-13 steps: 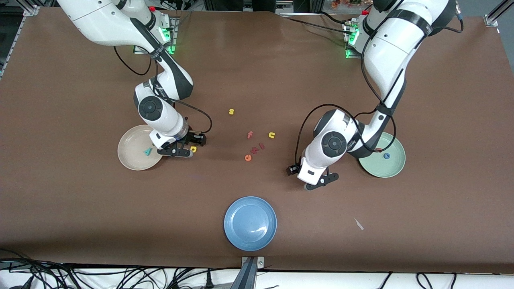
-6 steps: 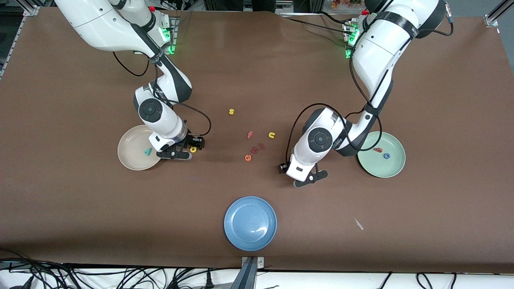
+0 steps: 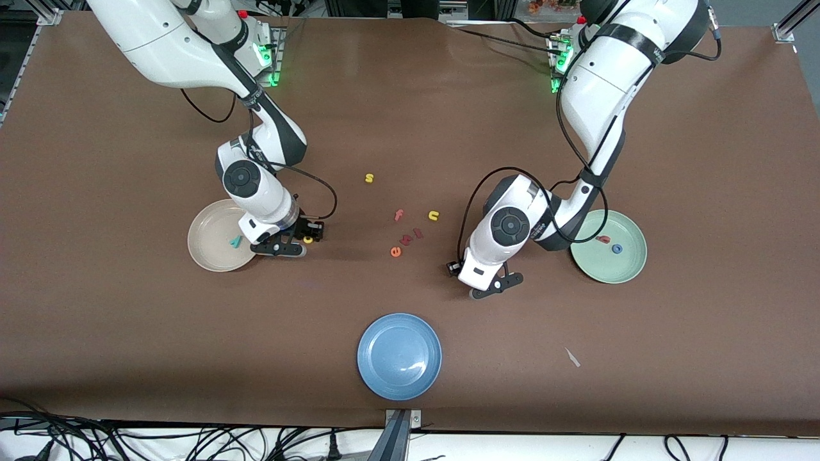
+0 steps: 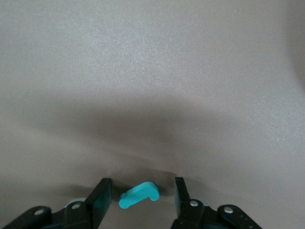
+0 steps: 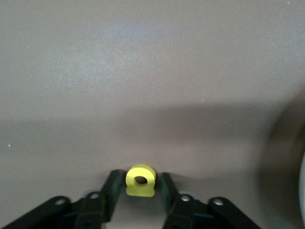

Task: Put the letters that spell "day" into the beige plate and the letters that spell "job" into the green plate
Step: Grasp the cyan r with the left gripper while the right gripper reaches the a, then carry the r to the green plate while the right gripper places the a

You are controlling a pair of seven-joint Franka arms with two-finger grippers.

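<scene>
The beige plate [image 3: 206,232] holds the teal "y" [image 3: 236,241]. Beside that plate, toward the left arm's end, my right gripper [image 3: 303,239] [image 5: 141,191] is down at the table, closing on the yellow "a" [image 3: 308,239] [image 5: 140,180], which still rests on the surface. The green plate [image 3: 615,270] holds the pinkish-red "b" [image 3: 602,239] and the blue "o" [image 3: 617,248]. My left gripper [image 3: 488,288] [image 4: 140,199] is low on the table beside that plate, open, its fingers [image 4: 99,200] on either side of the teal "j" [image 4: 139,194] with gaps. The front view hides the "j".
Loose letters lie mid-table between the arms: a yellow "s" [image 3: 369,178], a pink "f" [image 3: 398,215], a yellow "u" [image 3: 434,216], an orange "e" [image 3: 395,252] and small red pieces [image 3: 411,237]. A blue plate [image 3: 399,355] sits near the front edge, a pale scrap [image 3: 572,357] beside it.
My left gripper slid from beside the green plate toward the loose letters and its fingers narrowed around the "j". The right gripper's fingers closed in on the yellow "a".
</scene>
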